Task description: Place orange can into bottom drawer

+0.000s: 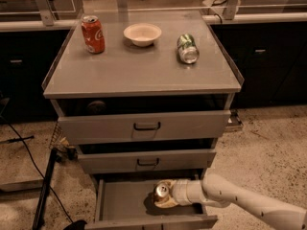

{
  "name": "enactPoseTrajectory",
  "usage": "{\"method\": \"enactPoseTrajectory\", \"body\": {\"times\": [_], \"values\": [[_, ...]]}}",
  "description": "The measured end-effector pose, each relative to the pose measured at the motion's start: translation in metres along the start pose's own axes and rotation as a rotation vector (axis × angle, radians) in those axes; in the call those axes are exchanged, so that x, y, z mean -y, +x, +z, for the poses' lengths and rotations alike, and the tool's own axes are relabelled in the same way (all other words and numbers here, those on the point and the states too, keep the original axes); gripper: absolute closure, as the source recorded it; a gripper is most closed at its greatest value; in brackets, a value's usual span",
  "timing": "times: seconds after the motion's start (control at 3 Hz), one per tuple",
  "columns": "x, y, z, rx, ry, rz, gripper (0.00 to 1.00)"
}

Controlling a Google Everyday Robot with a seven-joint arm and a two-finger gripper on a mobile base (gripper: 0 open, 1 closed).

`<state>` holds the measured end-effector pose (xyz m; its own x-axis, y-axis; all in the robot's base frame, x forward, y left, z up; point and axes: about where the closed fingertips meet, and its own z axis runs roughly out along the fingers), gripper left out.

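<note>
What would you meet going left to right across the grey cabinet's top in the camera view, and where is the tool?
Upright red can, pale round bowl, green can on its side. The tool is lower, in the open grey bottom drawer, gripping the orange-tan drink can.

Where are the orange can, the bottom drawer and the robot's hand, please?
orange can (161, 190): camera view, its silver top.
bottom drawer (122, 201): camera view, bare grey floor.
hand (164, 198): camera view, between fingertips gripping the can, inside the drawer.
</note>
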<state>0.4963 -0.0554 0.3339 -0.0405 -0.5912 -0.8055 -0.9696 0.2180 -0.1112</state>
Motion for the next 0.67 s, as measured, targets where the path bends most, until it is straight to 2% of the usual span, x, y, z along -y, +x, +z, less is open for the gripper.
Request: {"method": "enactPoseTrajectory", "body": {"times": [0.33, 0.67], "values": [[0.009, 0.029, 0.025, -0.001, -0.004, -0.037, 1.0], [0.026, 0.061, 0.073, 0.005, -0.045, -0.08, 1.0]]}}
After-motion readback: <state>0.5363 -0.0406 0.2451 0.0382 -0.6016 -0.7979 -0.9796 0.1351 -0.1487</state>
